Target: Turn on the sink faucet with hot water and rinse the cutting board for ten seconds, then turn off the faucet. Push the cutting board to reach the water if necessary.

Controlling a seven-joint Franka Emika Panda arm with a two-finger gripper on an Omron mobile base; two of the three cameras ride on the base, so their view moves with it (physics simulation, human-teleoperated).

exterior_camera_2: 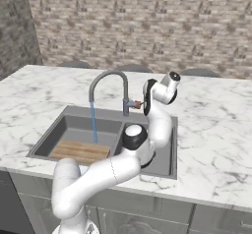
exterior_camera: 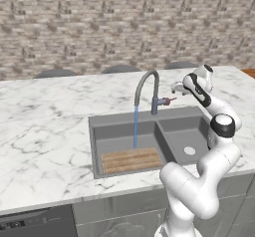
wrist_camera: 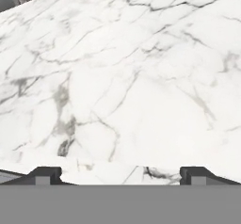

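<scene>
The sink faucet (exterior_camera: 148, 83) arches over the left basin of the dark grey sink (exterior_camera: 149, 117). Its reddish-tipped lever (exterior_camera: 168, 101) sticks out to the right. The water (exterior_camera: 135, 126) falls as a thin blue stream and lands at the far edge of the cutting board (exterior_camera: 132, 160), which lies flat at the front of that basin. My gripper (exterior_camera: 177, 87) hovers just above and to the right of the lever, apart from it. In the hand view the fingertips (wrist_camera: 44, 173) stand wide apart over bare marble, so the gripper (wrist_camera: 120, 175) is open. The faucet (exterior_camera_2: 109, 79), water (exterior_camera_2: 93, 123) and board (exterior_camera_2: 79, 151) also appear from the right.
The right basin has a round pale drain (exterior_camera: 189, 150). White marble counter (exterior_camera: 45, 126) surrounds the sink. Dark chair backs (exterior_camera: 55, 73) rise behind the far counter edge, before a brick wall. A dishwasher front (exterior_camera: 35, 223) sits below at the left.
</scene>
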